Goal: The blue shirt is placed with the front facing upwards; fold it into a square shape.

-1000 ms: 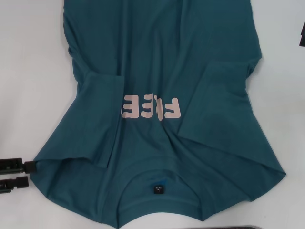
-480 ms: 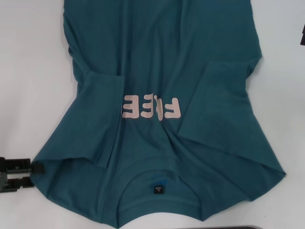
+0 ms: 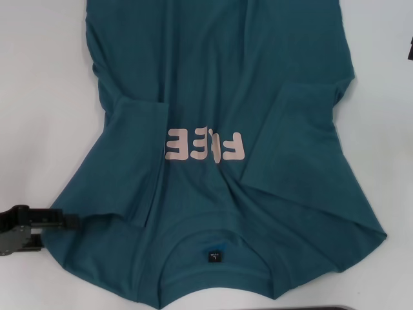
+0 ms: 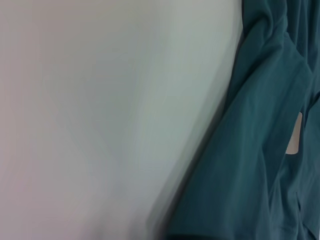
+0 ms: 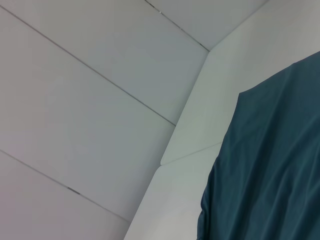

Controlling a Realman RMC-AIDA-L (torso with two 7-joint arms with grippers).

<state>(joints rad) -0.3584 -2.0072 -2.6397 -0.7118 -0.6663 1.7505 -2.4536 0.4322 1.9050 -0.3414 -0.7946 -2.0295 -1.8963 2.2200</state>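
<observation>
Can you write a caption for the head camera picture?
Left claw reaches the near left corner of the blue shirt on the white table.

White table (image 3: 45,97) w/ bare top beside the left pincer (image 3: 64,221); pale panelled wall (image 5: 90,75) beyond table edge.

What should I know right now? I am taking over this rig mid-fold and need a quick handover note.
Left gripper: low at the near left corner of the blue shirt, tip at the cloth by the left shoulder edge; whether the jaws have closed on it cannot be told.
Right gripper: not in the head view; its wrist camera sees only the shirt's edge, the white table and the panelled wall beyond.
Shirt: spread front up on the table, collar and neck label nearest the robot, pink letters showing, both sleeves already turned in over the body.
Left: fold the body into a square.
</observation>
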